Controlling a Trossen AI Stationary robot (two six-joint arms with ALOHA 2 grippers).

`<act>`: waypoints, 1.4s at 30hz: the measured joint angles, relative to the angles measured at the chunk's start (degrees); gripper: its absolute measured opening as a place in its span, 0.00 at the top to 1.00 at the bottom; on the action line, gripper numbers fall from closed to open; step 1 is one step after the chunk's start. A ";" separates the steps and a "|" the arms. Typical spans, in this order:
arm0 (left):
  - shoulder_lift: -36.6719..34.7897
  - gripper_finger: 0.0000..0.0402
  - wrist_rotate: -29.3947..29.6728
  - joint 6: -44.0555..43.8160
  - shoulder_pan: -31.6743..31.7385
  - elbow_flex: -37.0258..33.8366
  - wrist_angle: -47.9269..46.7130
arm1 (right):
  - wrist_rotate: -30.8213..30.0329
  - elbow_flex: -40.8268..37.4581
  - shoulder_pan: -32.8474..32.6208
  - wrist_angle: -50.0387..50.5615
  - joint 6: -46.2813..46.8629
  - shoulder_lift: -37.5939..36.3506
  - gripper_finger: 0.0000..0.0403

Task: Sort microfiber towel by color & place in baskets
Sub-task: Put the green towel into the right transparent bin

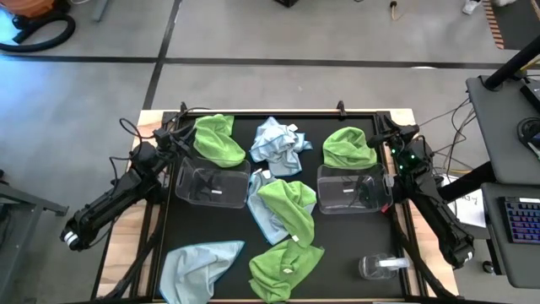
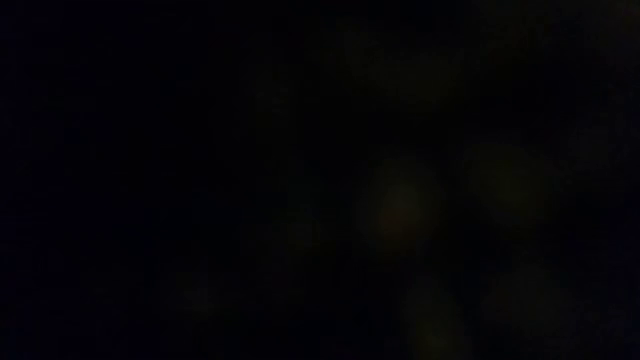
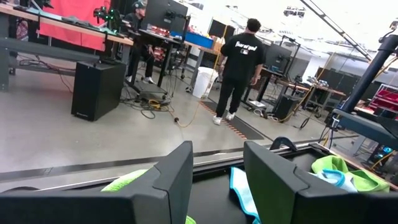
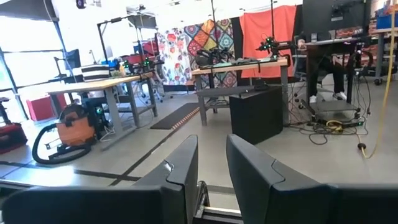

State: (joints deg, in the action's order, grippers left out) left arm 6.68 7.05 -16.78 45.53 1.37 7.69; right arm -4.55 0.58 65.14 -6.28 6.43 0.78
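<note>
While left gripper (image 1: 175, 128) hovers agape, right gripper (image 1: 381, 135) likewise.

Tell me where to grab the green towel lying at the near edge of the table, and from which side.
Take the green towel at its raised bunched fold near the middle, coming straight down from above. It lies crumpled and mostly flat on the black table, so the flat edges give little to pinch, while that ridge probably would.

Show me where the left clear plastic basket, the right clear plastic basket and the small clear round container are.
left clear plastic basket (image 1: 190, 192): high view, on its left wall.
right clear plastic basket (image 1: 350, 200): high view, on its clear floor.
small clear round container (image 1: 372, 267): high view, on its clear body.
</note>
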 joint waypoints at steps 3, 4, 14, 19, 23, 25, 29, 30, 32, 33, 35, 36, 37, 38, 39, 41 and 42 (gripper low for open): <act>0.00 0.68 0.00 0.00 -0.01 0.02 0.04 | -0.01 0.00 0.00 0.00 0.01 0.00 0.80; 0.00 0.68 0.01 0.00 -0.01 0.02 0.05 | -0.01 0.01 0.00 0.00 -0.01 0.00 0.80; 0.00 0.68 0.04 -0.04 -0.01 0.00 0.06 | -0.01 0.00 0.00 0.02 -0.41 0.02 0.80; 0.00 0.68 0.04 -0.04 0.01 0.02 0.06 | -0.03 0.01 0.02 0.02 -0.89 0.02 0.80; 0.00 0.68 0.04 -0.04 -0.01 0.02 0.04 | -0.05 0.02 0.00 0.00 1.98 0.02 0.80; 0.00 0.68 0.04 -0.04 -0.01 0.02 0.04 | -0.03 0.01 0.00 -0.01 2.91 0.02 0.80; 0.00 0.68 0.04 -0.04 -0.01 0.00 0.04 | -0.05 0.01 0.00 0.00 1.20 0.02 0.80; 0.00 0.68 0.04 -0.04 -0.01 0.00 0.04 | -0.05 0.01 0.00 -0.02 1.16 0.02 0.80; 0.00 0.68 0.04 -0.04 0.01 0.01 0.04 | -0.61 0.00 0.00 -0.02 2.52 0.02 0.80; 0.00 0.68 0.04 -0.04 0.00 0.01 0.04 | -1.69 0.00 0.00 0.00 3.55 0.02 0.80; -0.01 0.68 0.04 -0.04 -0.01 0.01 0.03 | -4.23 0.02 0.00 -0.02 4.47 0.02 0.80; 0.00 0.68 0.04 -0.04 0.01 0.01 0.02 | -5.06 0.01 0.00 -0.02 4.24 0.02 0.80; -0.01 0.68 0.04 -0.04 0.01 0.02 0.02 | -5.10 0.01 0.01 -0.02 3.65 0.02 0.80; 0.00 0.68 0.04 -0.04 -0.01 0.00 0.04 | -4.96 0.00 0.00 -0.02 3.00 0.02 0.80; 0.00 0.68 0.04 -0.04 0.01 0.00 0.02 | -4.44 0.00 0.00 -0.02 2.56 0.02 0.80; 0.00 0.68 0.04 -0.04 0.00 0.02 0.02 | -3.97 0.00 0.00 -0.01 2.12 0.02 0.80; 0.00 0.68 0.04 -0.03 0.00 0.01 0.02 | -3.97 0.01 0.00 0.00 2.31 0.02 0.80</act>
State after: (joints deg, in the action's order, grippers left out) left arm 6.68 7.09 -16.81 45.53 1.38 7.70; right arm -8.52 0.59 65.14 -6.29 8.74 0.80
